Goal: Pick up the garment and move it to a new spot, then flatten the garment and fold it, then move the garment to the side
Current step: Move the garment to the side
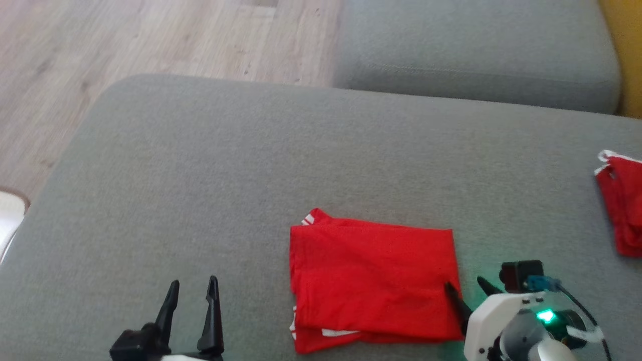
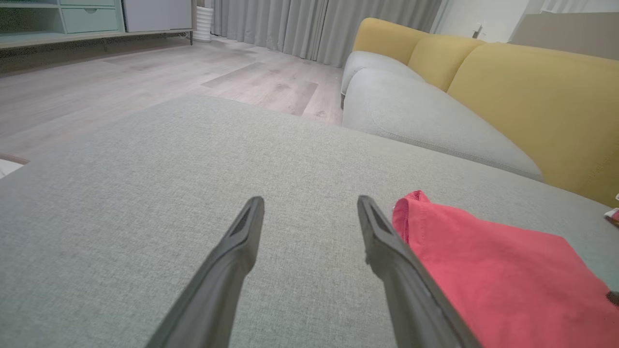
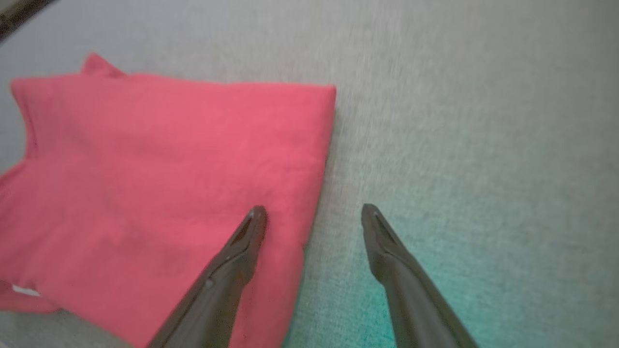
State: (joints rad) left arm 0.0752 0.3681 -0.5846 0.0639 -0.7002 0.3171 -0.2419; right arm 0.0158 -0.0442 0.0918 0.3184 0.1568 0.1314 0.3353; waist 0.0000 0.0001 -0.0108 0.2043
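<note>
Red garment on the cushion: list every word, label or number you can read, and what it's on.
None: no readable text anywhere.
The folded red garment bears white stripes, no lettering; the other red garment at the right has white trim, no print.

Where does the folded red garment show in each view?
Head view: folded red garment, lower centre, right of middle.
Left wrist view: folded red garment at lower right.
Right wrist view: folded red garment across the left half.
Shared landmark: the grey sofa cushion beneath it.

No readable txt, labels or nos. anywhere.
</note>
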